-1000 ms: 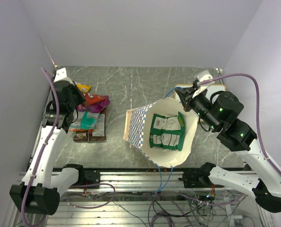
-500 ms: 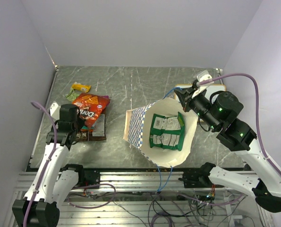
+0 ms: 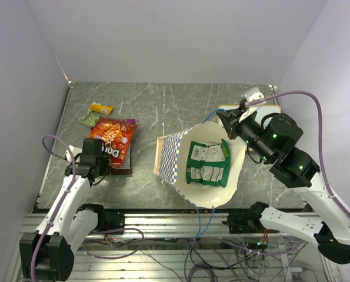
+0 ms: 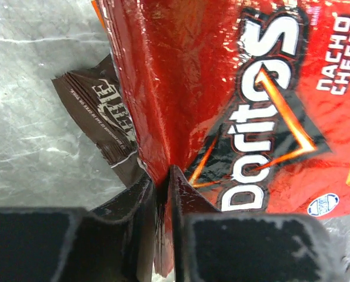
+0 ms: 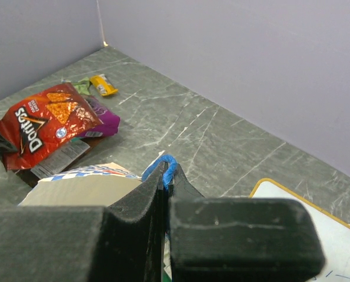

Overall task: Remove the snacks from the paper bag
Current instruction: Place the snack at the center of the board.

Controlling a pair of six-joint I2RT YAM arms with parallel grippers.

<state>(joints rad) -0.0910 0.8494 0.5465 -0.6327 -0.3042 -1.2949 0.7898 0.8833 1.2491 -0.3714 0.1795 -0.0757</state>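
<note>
Nearest, the left jaws clench a corner of the red packet (image 4: 222,88), which lies over a dark brown packet (image 4: 98,111) on the worktop (image 3: 163,106). Beyond, the right jaws grip the blue cord handle (image 5: 163,166), holding the paper bag (image 3: 172,155) open. A green packet (image 3: 207,163) lies inside. It looks light, crinkly and probably slippery, so it is best pinched by its crimped edge.

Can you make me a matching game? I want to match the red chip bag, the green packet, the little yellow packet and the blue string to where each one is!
Things:
1. red chip bag
2. green packet
3. yellow packet
4. blue cord handle

Places:
A. pinched by the right end effector
B. lying inside the paper bag
C. gripped at its edge by the left end effector
D. on the table, near the far left corner

Pairs: 1-C, 2-B, 3-D, 4-A
</note>
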